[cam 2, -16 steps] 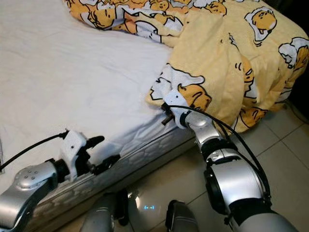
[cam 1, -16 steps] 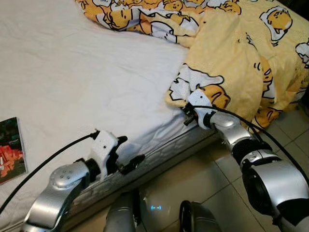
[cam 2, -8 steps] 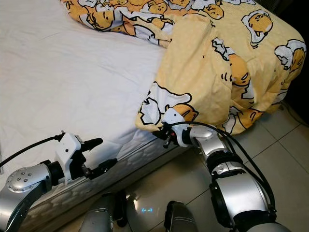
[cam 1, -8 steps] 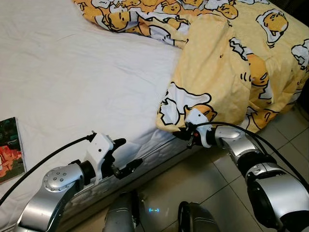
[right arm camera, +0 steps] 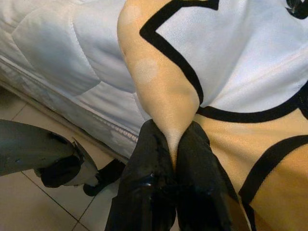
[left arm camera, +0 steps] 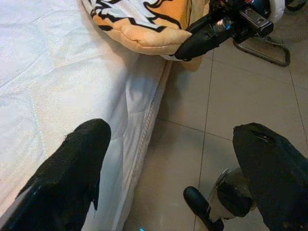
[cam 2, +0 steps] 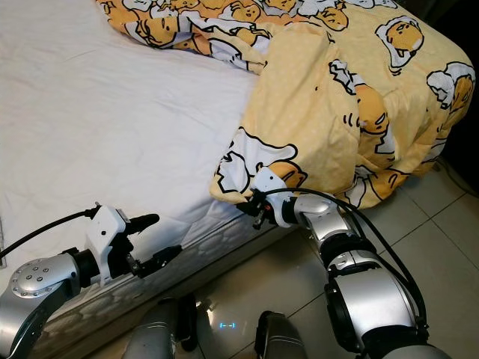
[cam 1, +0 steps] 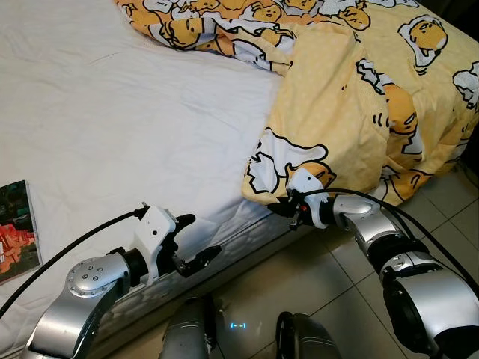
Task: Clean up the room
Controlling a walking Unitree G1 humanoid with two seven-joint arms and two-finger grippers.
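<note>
Pinching quilt (cam 1: 352, 112) corner: right gripper (right arm camera: 174, 144) jaws clamped on fabric fold at bed (cam 1: 112, 134) edge, likely grip for pulling cover flat. Quilt bunched on bed's right side, hanging over edge. Left gripper (cam 1: 196, 239) jaws apart, idle beside mattress. Book (cam 1: 16, 232) on sheet.

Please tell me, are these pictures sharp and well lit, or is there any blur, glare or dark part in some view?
Left eye view: sharp, evenly lit; the white sheet is bright, its creases readable. Right wrist view: the black fingers near the lens look soft, while the yellow duvet pinched between them is clear. Left wrist view: the near fingers are dark and slightly blurred; the floor tiles show mild reflection.
</note>
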